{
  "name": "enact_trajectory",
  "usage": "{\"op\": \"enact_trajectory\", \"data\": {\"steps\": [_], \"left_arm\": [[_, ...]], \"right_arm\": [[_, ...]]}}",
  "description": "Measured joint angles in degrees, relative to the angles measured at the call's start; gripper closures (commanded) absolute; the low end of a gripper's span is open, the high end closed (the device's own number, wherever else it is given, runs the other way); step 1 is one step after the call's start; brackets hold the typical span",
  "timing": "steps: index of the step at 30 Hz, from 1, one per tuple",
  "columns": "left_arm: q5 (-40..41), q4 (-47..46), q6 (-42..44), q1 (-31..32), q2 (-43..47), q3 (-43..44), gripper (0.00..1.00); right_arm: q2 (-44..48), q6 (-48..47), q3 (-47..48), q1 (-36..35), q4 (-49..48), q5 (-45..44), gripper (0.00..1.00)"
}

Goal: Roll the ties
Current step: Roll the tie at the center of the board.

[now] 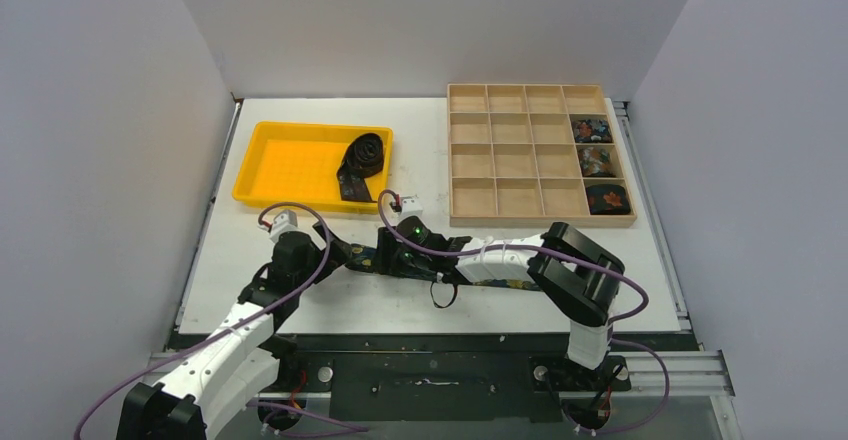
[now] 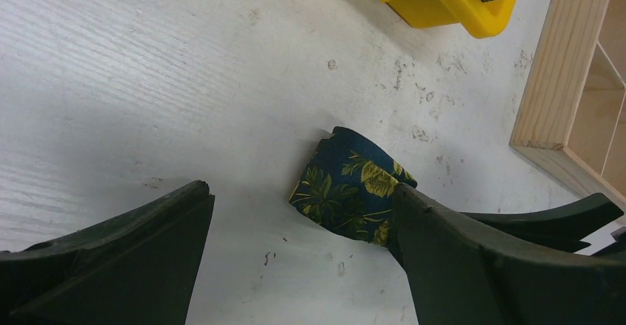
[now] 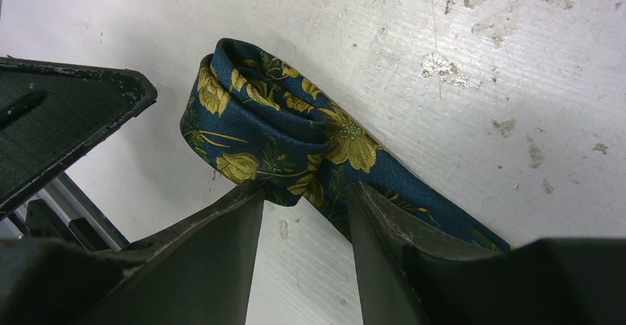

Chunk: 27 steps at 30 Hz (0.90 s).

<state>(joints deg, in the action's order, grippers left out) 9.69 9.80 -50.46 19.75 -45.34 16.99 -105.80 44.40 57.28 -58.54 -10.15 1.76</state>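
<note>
White table [image 1: 420, 150]; floral tie [image 3: 280, 125] partly hidden; left jaws spread, right jaws unclear.

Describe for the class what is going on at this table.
Both arms are working on a navy floral tie lying on the table. One end is coiled. The right tool sits at that coil, and the left tool hangs open next to it. Whether the right tool pinches the fabric is unclear. Three rolled ties sit in the wooden box, and a black tie lies loosely coiled in the yellow tray.
</note>
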Motion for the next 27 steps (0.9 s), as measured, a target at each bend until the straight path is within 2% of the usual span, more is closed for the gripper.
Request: {"op": "enact_trajectory", "data": {"steps": [20, 27], "left_arm": [[-5.44, -5.55, 1.38, 0.00, -4.33, -0.46, 0.14], [-6.56, -6.05, 1.70, 0.00, -5.40, -0.35, 0.14]], "right_arm": [[-0.83, 1.05, -0.94, 2.60, 0.22, 0.22, 0.56], [-0.31, 1.29, -2.67, 2.93, -2.32, 0.79, 0.53]]}}
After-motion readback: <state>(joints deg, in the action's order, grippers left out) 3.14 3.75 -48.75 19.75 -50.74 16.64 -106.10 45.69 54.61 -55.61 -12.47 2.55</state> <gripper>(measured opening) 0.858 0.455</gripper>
